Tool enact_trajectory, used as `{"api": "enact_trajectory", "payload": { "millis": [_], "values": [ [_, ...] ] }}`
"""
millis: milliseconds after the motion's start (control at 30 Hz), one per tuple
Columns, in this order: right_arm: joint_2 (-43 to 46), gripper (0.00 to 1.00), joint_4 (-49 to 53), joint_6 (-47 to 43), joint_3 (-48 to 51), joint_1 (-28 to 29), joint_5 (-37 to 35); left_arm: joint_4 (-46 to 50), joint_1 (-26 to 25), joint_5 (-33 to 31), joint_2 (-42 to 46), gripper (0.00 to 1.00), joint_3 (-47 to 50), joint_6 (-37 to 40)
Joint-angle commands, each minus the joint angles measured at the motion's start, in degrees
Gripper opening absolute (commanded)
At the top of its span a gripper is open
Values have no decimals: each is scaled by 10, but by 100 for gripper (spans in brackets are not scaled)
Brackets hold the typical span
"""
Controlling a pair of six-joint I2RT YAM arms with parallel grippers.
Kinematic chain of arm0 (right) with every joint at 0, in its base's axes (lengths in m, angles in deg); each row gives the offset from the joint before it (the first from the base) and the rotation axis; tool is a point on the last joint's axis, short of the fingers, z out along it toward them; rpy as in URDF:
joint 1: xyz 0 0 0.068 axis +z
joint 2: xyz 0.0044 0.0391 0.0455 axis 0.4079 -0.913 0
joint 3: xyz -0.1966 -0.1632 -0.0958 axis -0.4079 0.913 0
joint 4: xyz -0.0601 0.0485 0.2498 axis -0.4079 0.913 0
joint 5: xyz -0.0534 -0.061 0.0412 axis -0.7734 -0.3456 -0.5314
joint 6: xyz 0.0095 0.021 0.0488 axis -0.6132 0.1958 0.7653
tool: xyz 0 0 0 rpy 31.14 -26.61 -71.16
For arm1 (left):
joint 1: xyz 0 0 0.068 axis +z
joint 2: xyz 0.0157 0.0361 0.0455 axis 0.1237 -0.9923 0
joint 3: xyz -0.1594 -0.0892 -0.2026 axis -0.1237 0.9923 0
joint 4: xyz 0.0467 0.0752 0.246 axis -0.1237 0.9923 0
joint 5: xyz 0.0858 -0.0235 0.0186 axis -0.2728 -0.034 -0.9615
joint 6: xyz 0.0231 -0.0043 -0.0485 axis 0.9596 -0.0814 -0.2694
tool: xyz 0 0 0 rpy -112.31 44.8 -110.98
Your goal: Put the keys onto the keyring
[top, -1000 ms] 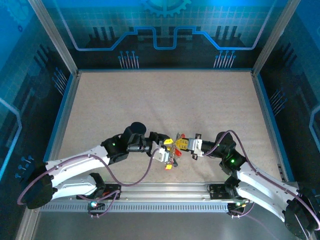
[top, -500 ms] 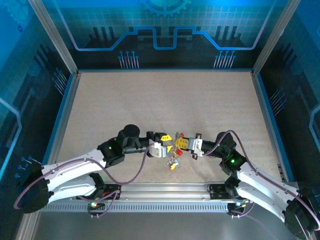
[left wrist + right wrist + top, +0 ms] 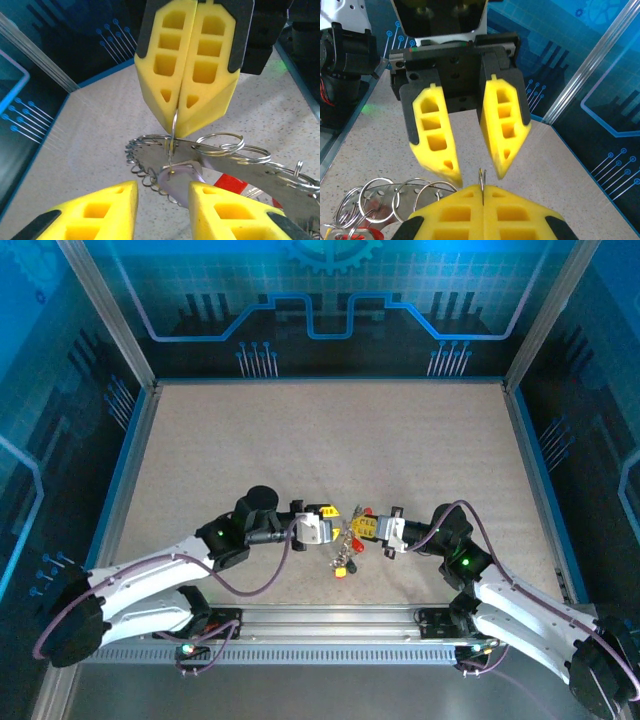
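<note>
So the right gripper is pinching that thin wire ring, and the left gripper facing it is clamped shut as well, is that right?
Not quite. The left gripper is open, not shut: the right wrist view shows its two yellow fingers standing well apart. The rest holds: the right gripper is shut on the thin wire ring.

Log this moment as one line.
left tool open | right tool shut on wire loop | keyring at loop's end | pale key near left tool
</note>
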State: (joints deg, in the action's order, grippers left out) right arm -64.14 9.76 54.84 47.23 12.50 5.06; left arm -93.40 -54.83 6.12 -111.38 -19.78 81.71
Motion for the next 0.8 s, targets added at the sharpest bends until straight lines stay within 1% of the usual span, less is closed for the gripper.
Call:
{"api": "enact_trajectory", "payload": {
  "millis": [0, 67, 133, 267, 400, 767],
  "values": [
    [3, 0, -33, 6, -9, -8, 0, 29, 2, 51, -13, 34, -39, -12],
    [1, 0, -32, 6, -9, -8, 0, 63, 2, 60, -22, 34, -58, -6],
    [-2, 0, -32, 5, -11, -8, 1, 76, 2, 62, -28, 34, -66, -6],
    [-5, 0, -31, 4, -13, -8, 3, 59, 2, 60, -21, 35, -63, -8],
    [-5, 0, -32, 4, -15, -8, 4, 67, 3, 61, -24, 33, -69, -3],
    [-1, 0, -27, 4, -13, -8, 6, 80, 2, 47, -38, 21, -79, -7]
  ]
}}
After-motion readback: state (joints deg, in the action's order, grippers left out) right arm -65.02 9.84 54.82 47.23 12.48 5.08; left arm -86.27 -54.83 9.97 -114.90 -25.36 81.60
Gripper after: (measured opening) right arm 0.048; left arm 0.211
